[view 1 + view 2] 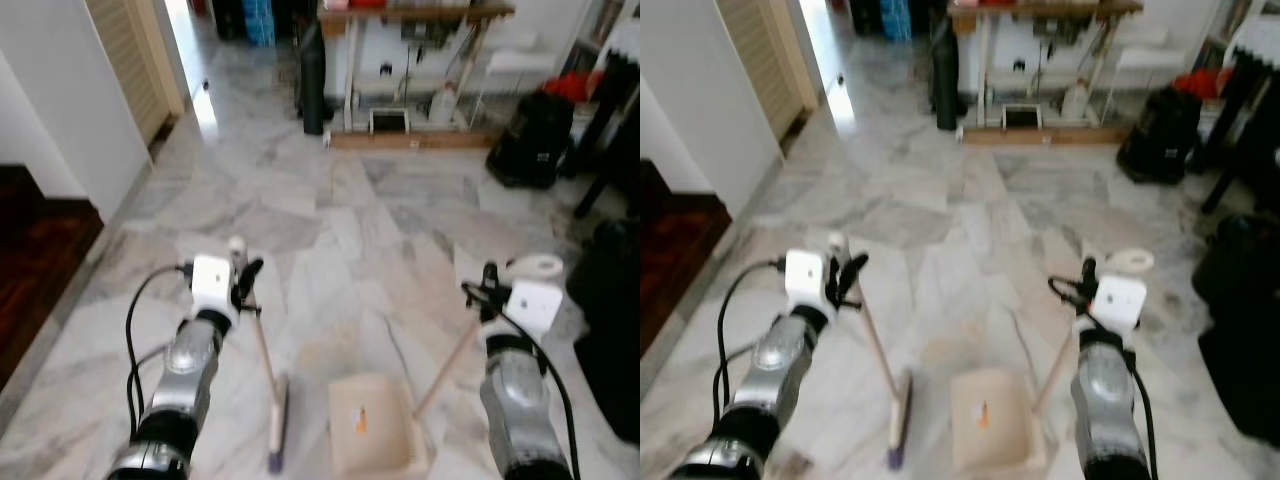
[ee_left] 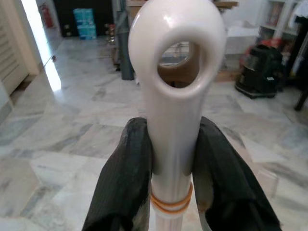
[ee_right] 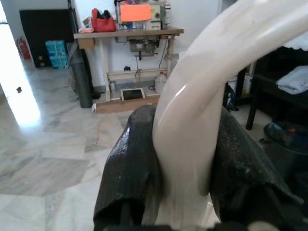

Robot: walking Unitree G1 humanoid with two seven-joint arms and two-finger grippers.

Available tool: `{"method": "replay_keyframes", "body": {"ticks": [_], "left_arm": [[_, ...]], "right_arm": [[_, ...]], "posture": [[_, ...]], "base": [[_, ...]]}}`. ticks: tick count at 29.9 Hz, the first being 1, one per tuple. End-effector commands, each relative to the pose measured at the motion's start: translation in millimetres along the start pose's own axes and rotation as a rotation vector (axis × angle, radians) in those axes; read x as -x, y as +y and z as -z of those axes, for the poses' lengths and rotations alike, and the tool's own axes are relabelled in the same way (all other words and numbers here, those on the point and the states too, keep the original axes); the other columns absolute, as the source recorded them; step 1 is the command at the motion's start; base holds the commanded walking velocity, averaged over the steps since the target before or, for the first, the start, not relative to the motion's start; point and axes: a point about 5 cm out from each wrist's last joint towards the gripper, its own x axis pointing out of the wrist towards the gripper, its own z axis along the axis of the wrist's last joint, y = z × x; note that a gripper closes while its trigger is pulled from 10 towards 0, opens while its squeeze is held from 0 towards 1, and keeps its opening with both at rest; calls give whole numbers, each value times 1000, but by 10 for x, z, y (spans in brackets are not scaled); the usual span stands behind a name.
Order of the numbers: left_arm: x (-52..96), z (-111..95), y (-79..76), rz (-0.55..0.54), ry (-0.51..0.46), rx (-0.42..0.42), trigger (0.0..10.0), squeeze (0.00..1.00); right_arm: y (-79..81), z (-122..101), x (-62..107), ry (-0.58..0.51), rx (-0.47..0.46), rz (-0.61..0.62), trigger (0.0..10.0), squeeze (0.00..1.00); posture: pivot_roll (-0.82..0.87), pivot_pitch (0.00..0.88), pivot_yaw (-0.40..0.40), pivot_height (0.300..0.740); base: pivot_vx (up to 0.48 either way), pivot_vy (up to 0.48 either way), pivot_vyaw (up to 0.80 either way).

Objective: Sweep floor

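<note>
Our broom [image 1: 268,385] stands tilted on the marble floor [image 1: 340,230], its brush head down just left of the dustpan [image 1: 372,425], which lies flat between our arms. Our left pincer [image 2: 171,159] is clenched around the broom's white handle just below its hanging loop. Our right pincer [image 3: 185,163] is clenched around the dustpan's long handle [image 1: 450,365] near its top. Ahead, a wooden surface [image 1: 410,15] stands by the wall.

Glossy grey-veined marble floor [image 1: 330,230]; broom handle [image 2: 175,96] in smooth, shiny white plastic; the dustpan [image 1: 372,420] beside it looks matt beige plastic.
</note>
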Motion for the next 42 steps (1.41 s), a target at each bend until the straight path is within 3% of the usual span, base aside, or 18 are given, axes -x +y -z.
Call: {"method": "replay_keyframes", "body": {"ticks": [1, 10, 42], "left_arm": [[-18, -110, 74, -19, -49, -29, 10000, 0], [9, -79, 91, -32, -40, -31, 10000, 0], [84, -6, 8, 1, -24, -17, 10000, 0]], "right_arm": [[98, -87, -44, -41, -28, -24, 10000, 0], [106, -105, -62, -50, -28, -30, 10000, 0], [187, -77, -15, -46, -36, -71, 10000, 0]], "posture": [[-51, 0, 4, 740], [-44, 0, -3, 740], [-48, 0, -8, 740]], "base": [[364, 0, 0], [361, 0, -475], [345, 0, 0]]}}
